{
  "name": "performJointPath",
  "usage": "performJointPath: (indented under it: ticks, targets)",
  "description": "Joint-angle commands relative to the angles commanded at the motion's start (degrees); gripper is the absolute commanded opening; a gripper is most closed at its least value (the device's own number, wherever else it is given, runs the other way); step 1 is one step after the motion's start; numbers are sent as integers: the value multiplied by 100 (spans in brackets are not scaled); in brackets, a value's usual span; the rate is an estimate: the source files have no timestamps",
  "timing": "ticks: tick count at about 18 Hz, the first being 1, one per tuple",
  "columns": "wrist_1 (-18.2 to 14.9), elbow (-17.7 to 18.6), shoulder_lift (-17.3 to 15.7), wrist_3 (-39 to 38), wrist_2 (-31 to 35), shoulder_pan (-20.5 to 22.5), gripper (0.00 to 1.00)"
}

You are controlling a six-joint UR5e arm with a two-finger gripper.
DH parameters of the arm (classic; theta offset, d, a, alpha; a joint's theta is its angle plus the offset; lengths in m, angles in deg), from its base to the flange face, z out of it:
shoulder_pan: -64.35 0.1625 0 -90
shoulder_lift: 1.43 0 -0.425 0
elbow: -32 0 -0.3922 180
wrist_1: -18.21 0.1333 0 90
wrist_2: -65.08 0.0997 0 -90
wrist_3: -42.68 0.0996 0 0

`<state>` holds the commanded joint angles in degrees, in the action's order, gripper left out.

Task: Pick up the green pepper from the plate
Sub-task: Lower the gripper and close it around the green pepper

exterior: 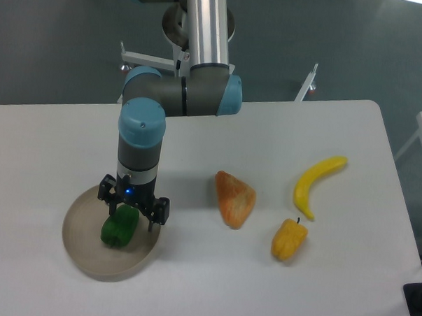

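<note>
Green pepper lies on the plate, near the counter's front-left corner. Claw is low over the pepper's upper end, fingers spread to either side, not visibly clamped; contact cannot be told. Step in hand looks like the approach to grasp. Next move likely calls for closing on the pepper, then a straight lift off the plate. Yellow-orange pepper sits well apart, toward the front-right.
</note>
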<state>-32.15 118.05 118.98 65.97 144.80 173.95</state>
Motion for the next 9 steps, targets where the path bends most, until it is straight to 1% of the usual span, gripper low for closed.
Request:
performJointPath:
  ticks: [9]
  targets:
    - [0,53,18,-9,0,-62,100]
